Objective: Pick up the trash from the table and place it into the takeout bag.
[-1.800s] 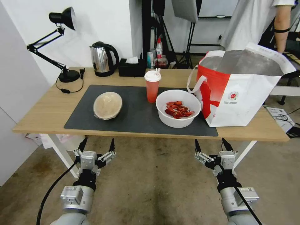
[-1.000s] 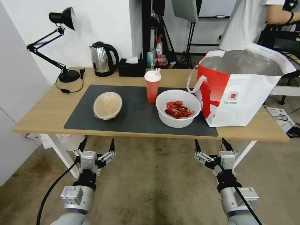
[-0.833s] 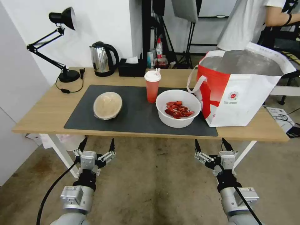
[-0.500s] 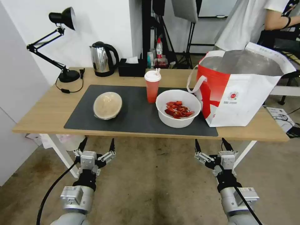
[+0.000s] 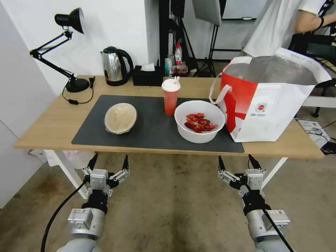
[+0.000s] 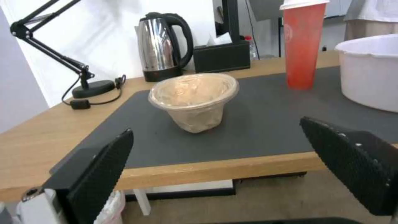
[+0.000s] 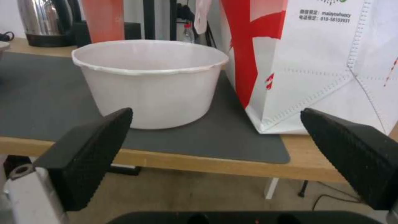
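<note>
Nothing of mine has moved since the earlier pictures — both arms hang where they were, and the table's things lie as before.

Head view: my left gripper (image 5: 109, 162) and right gripper (image 5: 236, 162) sit low in front of the table (image 5: 49, 122), below its near edge, fingers spread and holding nothing. On the mat (image 5: 154, 131) the tan bowl (image 5: 120, 118) lies to the left, the cup (image 5: 170, 95) stands at the middle, and the white bowl (image 5: 199, 121) with red scraps sits just beside the bag (image 5: 269, 98) at the right end. The kettle (image 5: 115, 65) stands at the far edge.

Left wrist view: my fingers (image 6: 99, 168) are wide apart, the tan bowl (image 6: 195, 101) beyond them on the mat, the cup (image 6: 304, 43) farther back.

Right wrist view: fingers (image 7: 89, 149) released too — the white bowl (image 7: 149, 82) ahead, the bag (image 7: 315, 62) close beside it.
</note>
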Robot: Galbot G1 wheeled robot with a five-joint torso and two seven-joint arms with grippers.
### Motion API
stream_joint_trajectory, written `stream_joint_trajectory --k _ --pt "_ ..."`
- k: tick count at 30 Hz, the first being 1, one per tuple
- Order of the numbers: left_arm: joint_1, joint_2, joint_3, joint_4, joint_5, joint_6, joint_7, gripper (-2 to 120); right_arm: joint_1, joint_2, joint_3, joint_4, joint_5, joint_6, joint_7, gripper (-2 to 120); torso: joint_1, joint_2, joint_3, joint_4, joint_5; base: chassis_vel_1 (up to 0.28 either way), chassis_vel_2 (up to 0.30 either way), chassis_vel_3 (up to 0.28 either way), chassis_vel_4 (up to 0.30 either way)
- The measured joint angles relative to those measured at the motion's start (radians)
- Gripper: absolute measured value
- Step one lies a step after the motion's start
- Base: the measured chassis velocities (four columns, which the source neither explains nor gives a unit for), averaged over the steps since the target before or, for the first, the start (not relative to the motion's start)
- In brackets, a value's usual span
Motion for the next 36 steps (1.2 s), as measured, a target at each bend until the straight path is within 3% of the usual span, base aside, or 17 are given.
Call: stream_joint_trajectory --k 5,20,23,25,26,30,36 --pt "-0.008 -0.002 0.000 0.006 0.002 -0.013 0.000 100 0.009 0.000 0.001 -0.005 0.000 0.013 0.000 100 0.000 0.000 0.000 0.0000 0.0000 0.000 0.000 0.000 0.000" --pt "-0.237 -0.063 0.004 0.159 0.111 -0.414 -0.021 100 0.247 -0.012 0.056 -0.153 -0.031 0.428 -0.012 100 0.000 0.000 0.000 0.0003 0.0003 0.000 0.000 0.000 0.000" --pt "-0.249 -0.066 0.005 0.164 0.113 -0.435 -0.021 100 0.239 -0.020 0.056 -0.141 -0.030 0.453 -0.020 100 0.000 0.000 0.000 -0.0003 -0.0001 0.000 0.000 0.000 0.000" --pt "-0.269 -0.074 0.004 0.177 0.114 -0.503 -0.010 100 0.226 -0.026 0.057 -0.131 -0.029 0.460 -0.024 100 0.000 0.000 0.000 0.0000 -0.0001 0.000 0.000 0.000 0.000" --pt "-0.269 -0.074 0.004 0.177 0.114 -0.503 -0.010 100 0.226 -0.026 0.057 -0.131 -0.029 0.460 -0.024 100 0.000 0.000 0.000 0.0000 -0.0001 0.000 0.000 0.000 0.000" --pt "-0.310 -0.090 0.004 0.200 0.116 -0.640 0.017 100 0.212 -0.026 0.058 -0.126 -0.023 0.462 -0.025 100 0.000 0.000 0.000 -0.0003 -0.0001 0.000 0.000 0.000 0.000" --pt "-0.307 -0.093 -0.006 0.199 0.096 -0.668 0.050 100 0.211 -0.023 0.055 -0.126 -0.023 0.462 -0.028 100 0.000 0.000 0.000 0.0001 0.0000 0.000 0.000 0.000 0.000"
